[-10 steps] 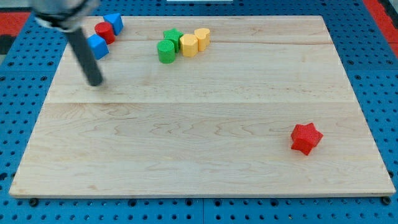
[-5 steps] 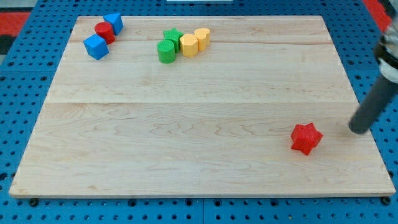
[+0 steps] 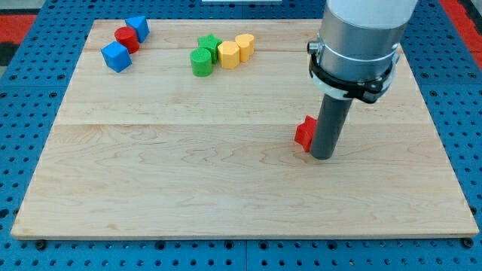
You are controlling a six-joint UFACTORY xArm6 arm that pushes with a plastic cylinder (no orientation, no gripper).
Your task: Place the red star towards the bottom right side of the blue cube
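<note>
We see a pale wooden tabletop [image 3: 226, 188] resting on a blue perforated base [image 3: 22, 150]. Our arm carries no claw, so there is no opening or grip to report; it ends in a grey cylindrical housing [image 3: 361, 38] and a straight dark rod. My tip [image 3: 322, 156] rests on the board right of centre, closer to the right edge than to the left, and roughly midway between the top and bottom edges.

The red star [image 3: 305, 133] lies directly against the rod on its left side, touching it. The rod hides a good part of the star, so only its left portion shows.

The blue cube [image 3: 116, 56] sits near the top left corner, well apart from the red star. Just above and to the right of it stands a red cylinder [image 3: 126, 38], and against that, closer to the top edge, a second blue block [image 3: 138, 27] whose exact shape we cannot settle.

Along the top edge, left of the midline, a second cluster is packed together: a green cylinder [image 3: 201, 62] at the left, a green star [image 3: 208, 44] just behind it, a yellow block [image 3: 229, 54] to its right that looks hexagonal, and a yellow heart-like block [image 3: 245, 44] at the cluster's right end.
</note>
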